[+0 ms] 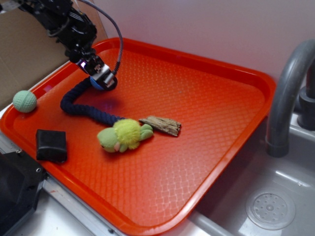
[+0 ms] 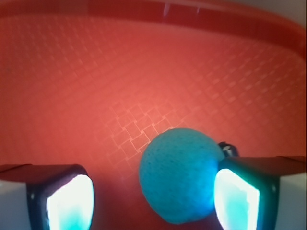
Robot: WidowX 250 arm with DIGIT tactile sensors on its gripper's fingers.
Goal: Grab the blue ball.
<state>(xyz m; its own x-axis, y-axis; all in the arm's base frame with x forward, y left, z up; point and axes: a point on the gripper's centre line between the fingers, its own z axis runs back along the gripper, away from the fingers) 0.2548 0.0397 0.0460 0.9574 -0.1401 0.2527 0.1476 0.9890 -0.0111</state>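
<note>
Blue ball (image 2: pixel 178 175) looks light, maybe squishy; gripper (image 2: pixel 153 199) apart, 3 o'clock pad touching; squeeze across middle

Soft even light, blurry wrist view

The hand (image 1: pixel 102 78) sits over the blue ball (image 1: pixel 94 84) beside the navy rope (image 1: pixel 81 105).

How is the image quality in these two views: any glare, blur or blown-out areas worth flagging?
Wrist view: the finger pads are blown out white with a cyan tint, and the whole frame is soft, though the blue ball shows its texture. Exterior view: evenly lit and fairly sharp, with faint sheen on the orange tray and a soft shadow under the gripper; the ball is mostly hidden there.
</note>
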